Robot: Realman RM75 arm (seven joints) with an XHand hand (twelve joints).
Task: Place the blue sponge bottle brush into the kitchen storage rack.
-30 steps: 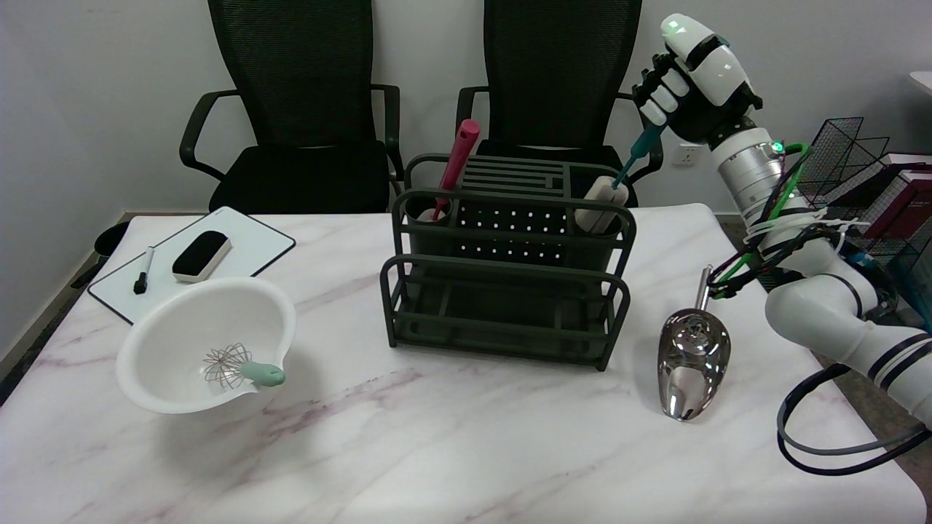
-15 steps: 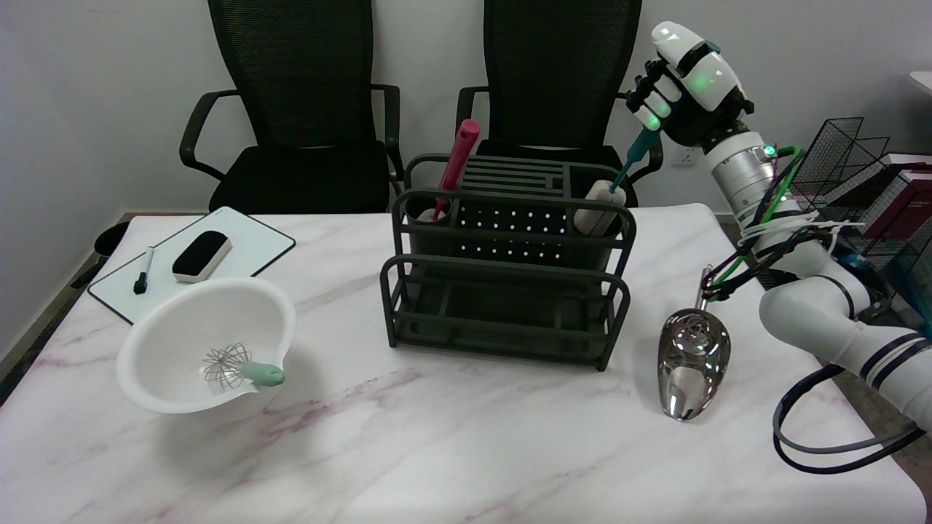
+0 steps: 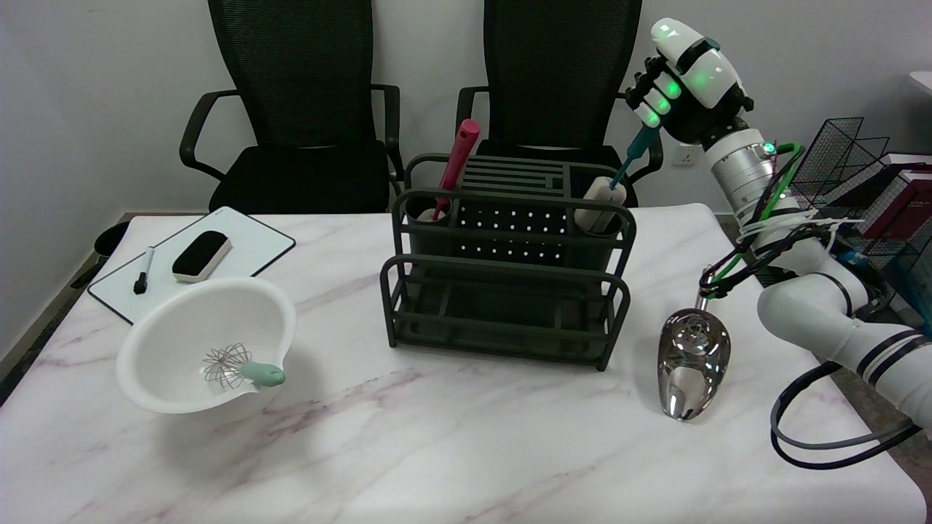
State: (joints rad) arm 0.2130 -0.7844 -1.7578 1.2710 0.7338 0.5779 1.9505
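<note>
Since a second ago my right hand (image 3: 681, 91) has barely moved, and the sponge head has stayed in the same rear right pocket. Nearest me lie the steel scoop (image 3: 692, 360) on the tabletop (image 3: 466, 451) and the white bowl (image 3: 207, 353) with a whisk (image 3: 233, 367). Behind them stands the storage rack (image 3: 506, 273). The bottle brush (image 3: 615, 182) leans in that pocket, sponge end down, teal handle slanting up into my closed fingers, which clamp its top. I judge the placing nearly done: what is left is letting go and lifting clear. A red utensil (image 3: 455, 167) occupies the rear left cup, well apart. Beyond the rack are two black chairs (image 3: 561, 80).
</note>
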